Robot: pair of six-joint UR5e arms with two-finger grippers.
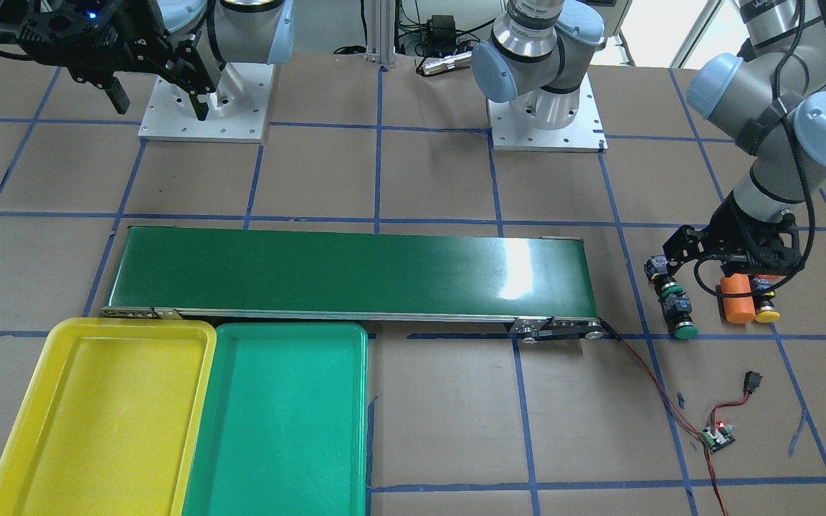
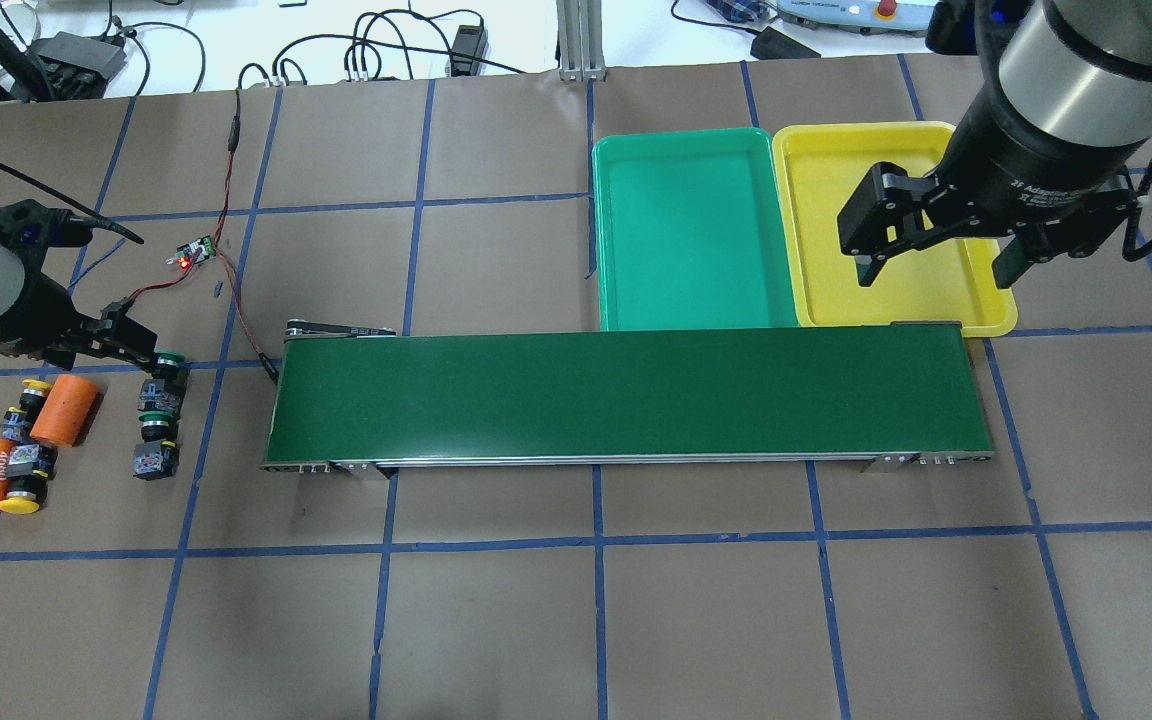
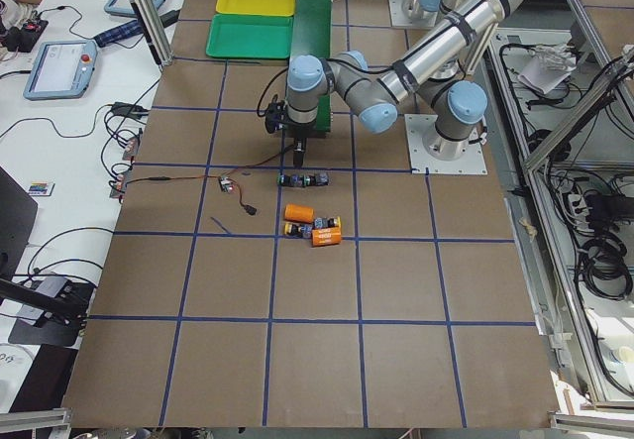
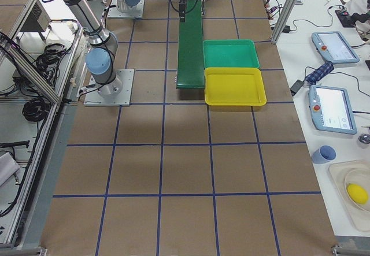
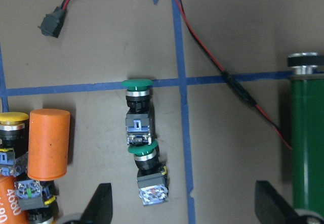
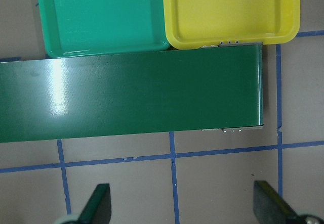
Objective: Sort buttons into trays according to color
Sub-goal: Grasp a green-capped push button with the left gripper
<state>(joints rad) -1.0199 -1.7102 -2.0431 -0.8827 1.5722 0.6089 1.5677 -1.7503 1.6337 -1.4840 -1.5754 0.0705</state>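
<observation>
Brown-paper table [image 2: 636, 620], blue tape grid: we see the shallow yellow plastic tray [image 2: 836, 230] and green plastic tray [image 2: 686, 230] both bare. Green-capped push-buttons [image 5: 137, 110] and yellow-capped push-buttons [image 2: 20, 503] all lie at the table's left end. The left gripper [image 5: 185, 206] hovers over the greens with fingers spread wide, and the right gripper [image 2: 939, 262] hangs spread near the trays. Nothing sorted yet.

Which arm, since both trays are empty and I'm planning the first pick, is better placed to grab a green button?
Left. The left tool, open, hovers over the two green buttons; the right tool hangs at the conveyor belt's opposite end.

Wrist cameras look straight down; both show belt [image 5: 308, 143].
</observation>
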